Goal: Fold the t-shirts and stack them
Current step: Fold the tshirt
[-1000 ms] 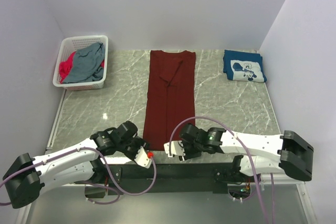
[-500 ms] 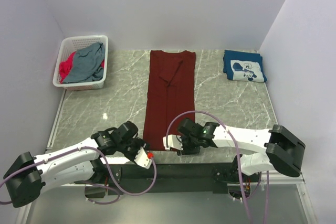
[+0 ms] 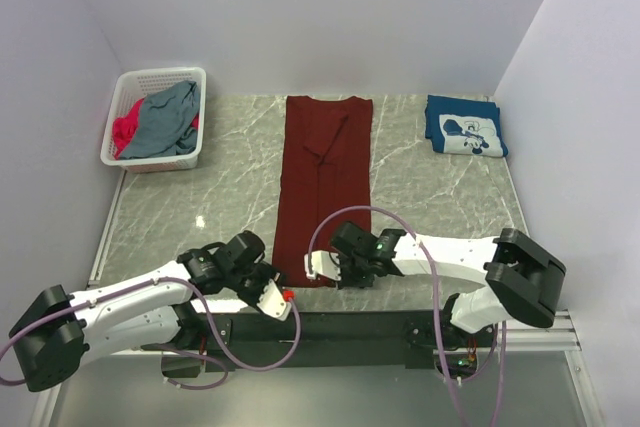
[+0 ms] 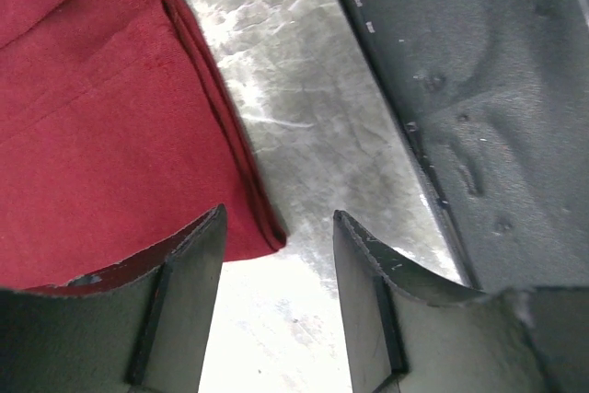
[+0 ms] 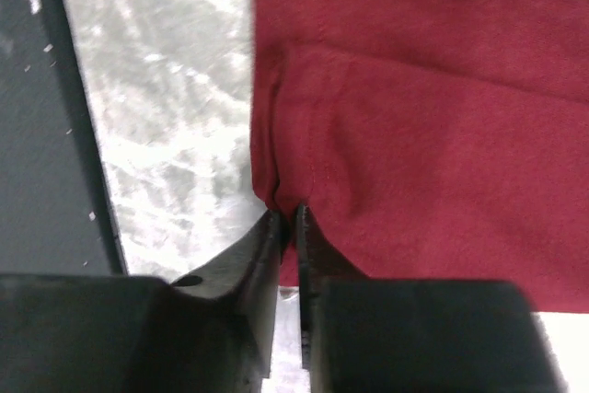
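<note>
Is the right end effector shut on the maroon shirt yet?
Shut: the right end effector pinches the near edge of the maroon shirt, cloth puckered at its tips.

1. This is looking like a robotics lab: plain white walls (image 3: 300,17) are boxing in a marble-patterned table (image 3: 200,197).
2. The left arm (image 3: 130,305) and right arm (image 3: 450,255), trailing cables (image 3: 362,210), are sitting on a black rail (image 3: 360,325).

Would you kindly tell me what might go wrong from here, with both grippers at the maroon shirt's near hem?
1. The right gripper is shut on just a thin bit of the maroon shirt at its corner; that pinch may slip on lifting.
2. The left gripper is open, with only the tip of the other corner between its jaws; closing here may miss layers, and the fold would likely skew.
</note>
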`<move>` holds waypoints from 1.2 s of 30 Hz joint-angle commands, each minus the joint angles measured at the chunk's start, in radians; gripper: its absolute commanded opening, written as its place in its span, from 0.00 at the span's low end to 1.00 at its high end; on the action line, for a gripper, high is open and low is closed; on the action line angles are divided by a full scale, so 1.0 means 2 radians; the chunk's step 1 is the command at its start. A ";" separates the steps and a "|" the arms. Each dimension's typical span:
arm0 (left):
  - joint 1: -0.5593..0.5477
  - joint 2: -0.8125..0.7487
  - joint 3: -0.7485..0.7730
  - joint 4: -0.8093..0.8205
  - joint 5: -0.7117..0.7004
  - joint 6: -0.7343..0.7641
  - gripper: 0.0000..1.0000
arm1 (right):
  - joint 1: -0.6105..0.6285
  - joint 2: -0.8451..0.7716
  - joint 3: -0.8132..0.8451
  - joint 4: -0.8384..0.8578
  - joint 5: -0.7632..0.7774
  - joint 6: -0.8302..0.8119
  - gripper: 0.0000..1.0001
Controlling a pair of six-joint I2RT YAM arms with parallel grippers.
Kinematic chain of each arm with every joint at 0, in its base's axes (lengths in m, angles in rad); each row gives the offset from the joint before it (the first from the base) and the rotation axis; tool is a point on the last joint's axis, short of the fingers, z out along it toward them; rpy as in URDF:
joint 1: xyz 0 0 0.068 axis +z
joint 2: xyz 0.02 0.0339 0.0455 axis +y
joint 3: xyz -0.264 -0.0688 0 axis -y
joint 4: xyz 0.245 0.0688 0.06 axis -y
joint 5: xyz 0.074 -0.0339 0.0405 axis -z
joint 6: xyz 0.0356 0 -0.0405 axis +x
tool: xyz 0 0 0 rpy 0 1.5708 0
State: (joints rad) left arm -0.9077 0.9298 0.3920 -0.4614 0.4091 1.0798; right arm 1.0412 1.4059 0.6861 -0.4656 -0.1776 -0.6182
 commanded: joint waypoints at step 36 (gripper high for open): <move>-0.051 0.054 0.086 -0.032 -0.027 -0.019 0.01 | -0.015 -0.103 0.017 -0.084 -0.045 0.045 0.00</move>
State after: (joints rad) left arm -0.9638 1.0843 0.5228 -0.4515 0.3176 1.0920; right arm 0.9901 1.2392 0.7033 -0.5789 -0.2310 -0.5537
